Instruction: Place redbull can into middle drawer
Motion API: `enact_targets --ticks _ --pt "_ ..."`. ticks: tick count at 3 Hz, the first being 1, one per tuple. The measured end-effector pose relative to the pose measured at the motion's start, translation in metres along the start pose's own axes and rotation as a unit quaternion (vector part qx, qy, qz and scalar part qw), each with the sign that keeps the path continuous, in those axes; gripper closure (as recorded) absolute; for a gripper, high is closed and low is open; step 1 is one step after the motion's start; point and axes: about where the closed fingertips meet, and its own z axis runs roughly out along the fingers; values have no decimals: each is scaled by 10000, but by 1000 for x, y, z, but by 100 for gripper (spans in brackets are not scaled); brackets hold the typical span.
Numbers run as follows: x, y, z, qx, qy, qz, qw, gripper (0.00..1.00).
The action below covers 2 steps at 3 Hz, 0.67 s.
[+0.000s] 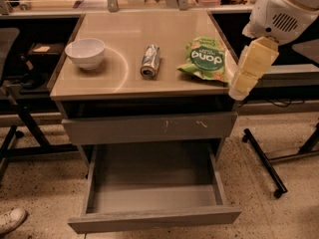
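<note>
Can (pixel 150 60) lies on its side at worktop (pixel 119 83) centre; middle drawer (pixel 154 178) stands open below the worktop. Claw (pixel 242 83), grip state not discernible, hangs off the worktop's right edge. Likely risk: a nudged can rolls away.

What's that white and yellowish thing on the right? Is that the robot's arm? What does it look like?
Yes. The arm has a rounded white shell with a small grille of dark slits. Below it hangs the gripper, made of pale cream-yellow blocky pieces, just off the right edge of the table, beside the green snack bag. No cables or lettering show on it.
</note>
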Motion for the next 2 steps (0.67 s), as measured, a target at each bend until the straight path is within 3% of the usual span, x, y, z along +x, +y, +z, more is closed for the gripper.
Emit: enact_targets --ticks 2 --pt "-13 -5 9 146 -225 119 9996 0"
